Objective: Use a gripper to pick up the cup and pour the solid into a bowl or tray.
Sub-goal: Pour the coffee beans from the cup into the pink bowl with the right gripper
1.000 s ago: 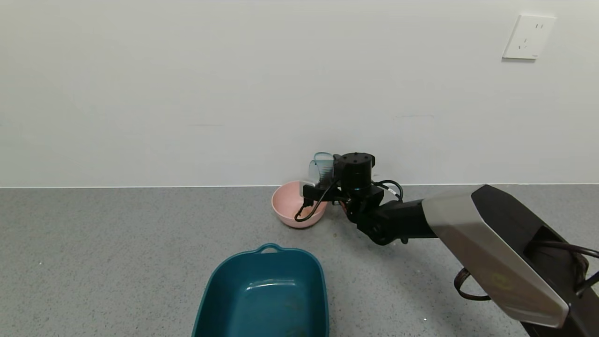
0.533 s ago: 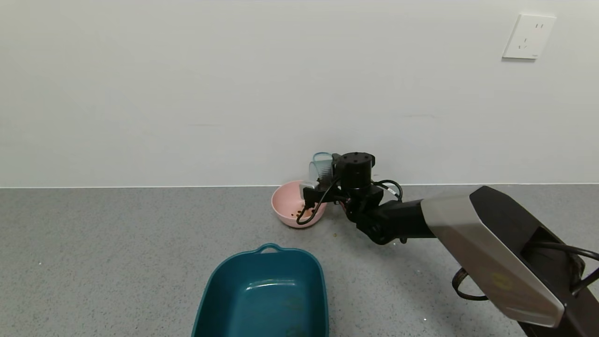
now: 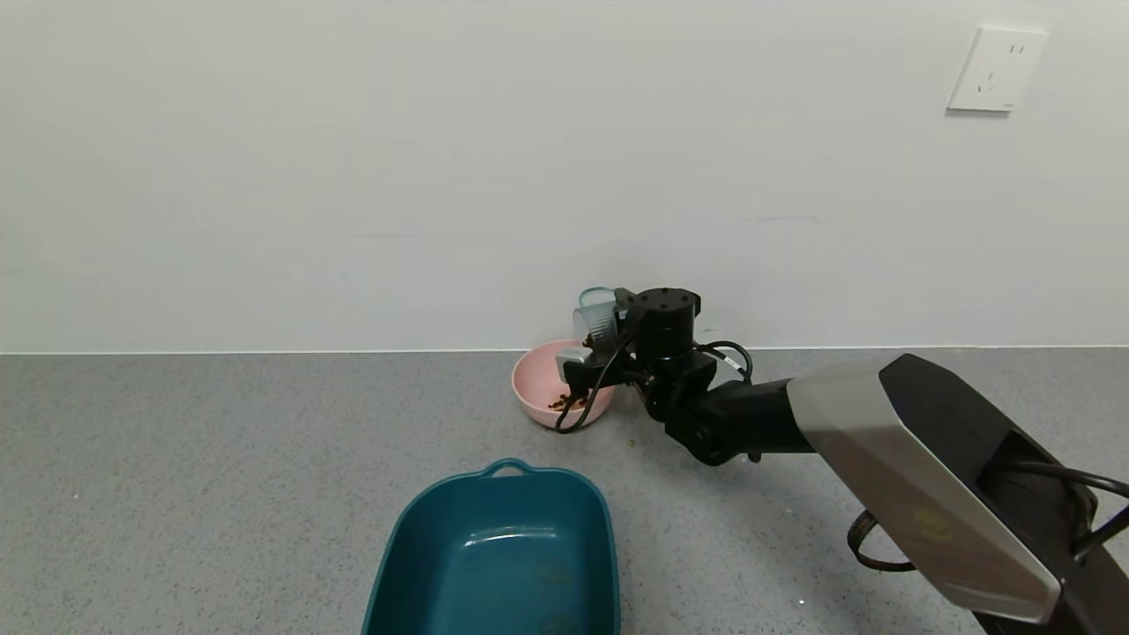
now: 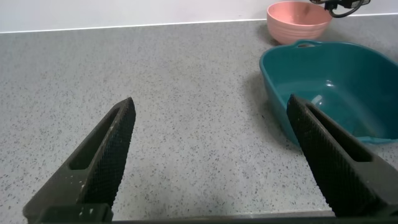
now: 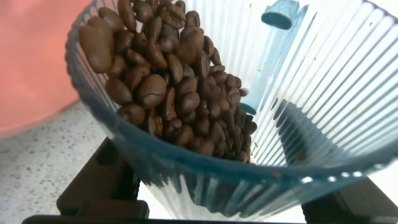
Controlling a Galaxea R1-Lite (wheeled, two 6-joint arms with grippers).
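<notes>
My right gripper (image 3: 609,328) is shut on the ribbed blue-grey cup (image 3: 594,319) and holds it tilted over the pink bowl (image 3: 534,390) at the back of the counter by the wall. In the right wrist view the cup (image 5: 292,124) fills the frame and brown beans (image 5: 168,81) are heaped at its lowered lip, with the pink bowl (image 5: 31,56) beyond. Some beans (image 3: 562,403) lie in the bowl. My left gripper (image 4: 211,124) is open and empty, well above the bare counter, away from the bowl (image 4: 298,20).
A teal rectangular tray (image 3: 498,556) with a handle stands in front of the bowl, near the counter's front; it also shows in the left wrist view (image 4: 329,87). One stray bean (image 3: 630,443) lies on the counter right of the bowl. A wall socket (image 3: 997,69) is at upper right.
The right gripper has tipped the cup further toward the bowl and shifted slightly left. More beans now lie in the bowl. The left arm has not moved.
</notes>
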